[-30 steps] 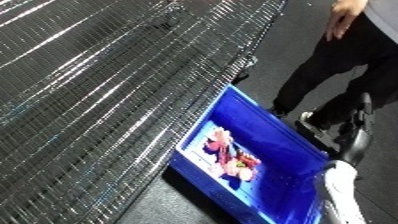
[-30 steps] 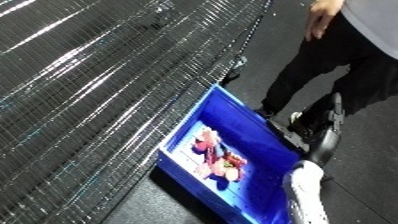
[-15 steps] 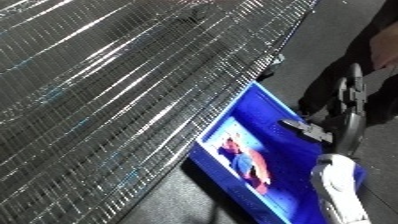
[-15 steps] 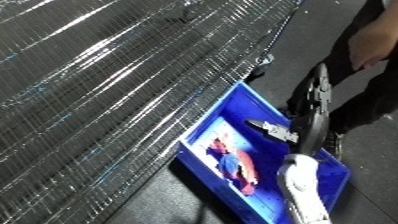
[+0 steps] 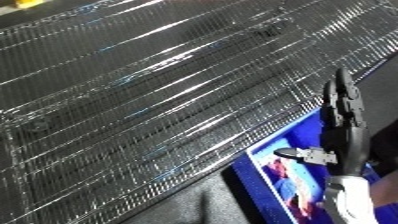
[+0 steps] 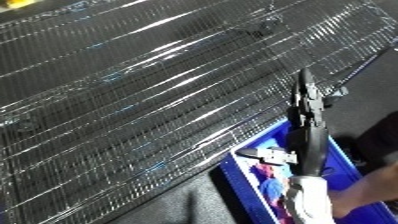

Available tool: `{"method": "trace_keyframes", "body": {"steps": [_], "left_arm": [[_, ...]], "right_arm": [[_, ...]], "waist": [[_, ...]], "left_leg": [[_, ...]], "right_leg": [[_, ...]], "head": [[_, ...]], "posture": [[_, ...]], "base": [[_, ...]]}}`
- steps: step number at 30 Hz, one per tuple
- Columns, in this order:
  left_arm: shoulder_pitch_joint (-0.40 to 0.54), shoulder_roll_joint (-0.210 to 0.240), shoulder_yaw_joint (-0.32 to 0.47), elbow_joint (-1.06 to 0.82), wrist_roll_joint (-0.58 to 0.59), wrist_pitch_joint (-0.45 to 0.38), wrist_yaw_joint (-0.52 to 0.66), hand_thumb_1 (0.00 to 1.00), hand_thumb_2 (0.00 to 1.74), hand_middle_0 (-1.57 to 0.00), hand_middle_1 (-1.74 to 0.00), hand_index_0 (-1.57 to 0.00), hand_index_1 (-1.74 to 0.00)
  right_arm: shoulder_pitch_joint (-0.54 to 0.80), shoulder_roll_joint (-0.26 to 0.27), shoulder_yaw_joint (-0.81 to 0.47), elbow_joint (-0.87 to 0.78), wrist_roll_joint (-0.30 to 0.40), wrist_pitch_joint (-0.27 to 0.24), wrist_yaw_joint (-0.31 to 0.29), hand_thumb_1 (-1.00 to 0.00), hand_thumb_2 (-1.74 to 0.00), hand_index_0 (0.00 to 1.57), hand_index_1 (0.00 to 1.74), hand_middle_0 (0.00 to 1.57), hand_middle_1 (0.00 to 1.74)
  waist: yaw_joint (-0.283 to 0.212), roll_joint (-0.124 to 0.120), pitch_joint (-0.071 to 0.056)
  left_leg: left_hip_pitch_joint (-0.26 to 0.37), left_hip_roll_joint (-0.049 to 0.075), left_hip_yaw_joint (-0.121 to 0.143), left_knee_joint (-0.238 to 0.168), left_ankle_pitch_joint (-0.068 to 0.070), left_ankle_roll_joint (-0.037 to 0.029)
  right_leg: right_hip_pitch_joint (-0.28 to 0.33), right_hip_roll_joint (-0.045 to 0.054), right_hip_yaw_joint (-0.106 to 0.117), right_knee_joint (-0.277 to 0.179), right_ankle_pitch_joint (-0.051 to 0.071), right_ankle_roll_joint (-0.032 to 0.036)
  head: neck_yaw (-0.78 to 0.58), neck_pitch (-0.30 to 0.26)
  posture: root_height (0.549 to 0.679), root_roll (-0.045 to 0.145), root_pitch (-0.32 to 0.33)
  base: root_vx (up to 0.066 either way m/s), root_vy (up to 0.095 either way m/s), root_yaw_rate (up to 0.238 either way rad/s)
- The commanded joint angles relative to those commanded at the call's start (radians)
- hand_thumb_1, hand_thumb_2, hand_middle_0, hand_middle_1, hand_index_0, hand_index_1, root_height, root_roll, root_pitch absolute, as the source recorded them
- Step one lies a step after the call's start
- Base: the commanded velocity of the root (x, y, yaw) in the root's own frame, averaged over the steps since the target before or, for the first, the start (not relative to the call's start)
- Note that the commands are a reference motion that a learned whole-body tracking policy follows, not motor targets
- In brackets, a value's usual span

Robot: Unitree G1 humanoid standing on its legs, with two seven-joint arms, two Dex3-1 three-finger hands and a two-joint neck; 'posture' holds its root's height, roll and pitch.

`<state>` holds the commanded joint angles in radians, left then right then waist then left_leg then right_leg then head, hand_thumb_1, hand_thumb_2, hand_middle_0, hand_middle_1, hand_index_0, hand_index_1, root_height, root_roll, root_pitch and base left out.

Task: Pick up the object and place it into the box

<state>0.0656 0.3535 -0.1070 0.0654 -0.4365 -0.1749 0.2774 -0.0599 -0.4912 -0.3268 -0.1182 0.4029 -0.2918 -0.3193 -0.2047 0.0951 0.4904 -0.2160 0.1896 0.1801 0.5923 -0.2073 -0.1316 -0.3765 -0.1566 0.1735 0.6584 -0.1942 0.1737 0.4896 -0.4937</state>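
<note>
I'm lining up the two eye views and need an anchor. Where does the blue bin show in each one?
Left eye view: the blue bin sits at the lower right corner, cut off by the right and bottom edges.
Right eye view: the bin is at the lower right, further from the right edge.
Shared landmark: the right hand, fingers straight, rising above the bin beside the wire mesh surface.

A heap of pink, red and blue things (image 5: pixel 291 176) lies inside the blue bin (image 5: pixel 251 176).
</note>
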Motion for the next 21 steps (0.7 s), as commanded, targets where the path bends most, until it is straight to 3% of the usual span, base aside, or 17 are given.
{"method": "trace_keyframes", "body": {"steps": [11,21], "left_arm": [[-0.019,0.007,0.007,0.001,0.008,0.013,0.007,1.0,1.74,-1.57,-1.74,-1.57,-1.74],[-0.056,0.005,0.026,-0.017,0.001,0.018,0.014,1.0,1.74,-1.57,-1.74,-1.57,-1.74]], "right_arm": [[-0.091,-0.006,0.152,0.043,0.005,0.05,0.048,0.0,0.0,0.0,0.0,0.0,0.0],[-0.162,-0.02,0.239,0.111,0.04,0.075,0.083,0.0,0.0,0.0,0.0,0.0,0.0]], "waist": [[0.073,-0.028,-0.001],[0.12,-0.039,0.007]], "left_leg": [[-0.024,-0.003,-0.035,0.021,0.003,-0.0025],[-0.037,-0.005,-0.056,0.028,0.009,-0.0039]], "right_leg": [[-0.002,-0.0083,-0.024,0.039,-0.02,-0.0016],[-0.01,-0.012,-0.034,0.069,-0.038,-0.0023]], "head": [[-0.204,-0.004],[-0.351,-0.004]], "posture": [[0.633,0.072,-0.11],[0.63,0.072,-0.115]], "base": [[-0.012,-0.037,0.156],[0.01,-0.024,0.1]]}}
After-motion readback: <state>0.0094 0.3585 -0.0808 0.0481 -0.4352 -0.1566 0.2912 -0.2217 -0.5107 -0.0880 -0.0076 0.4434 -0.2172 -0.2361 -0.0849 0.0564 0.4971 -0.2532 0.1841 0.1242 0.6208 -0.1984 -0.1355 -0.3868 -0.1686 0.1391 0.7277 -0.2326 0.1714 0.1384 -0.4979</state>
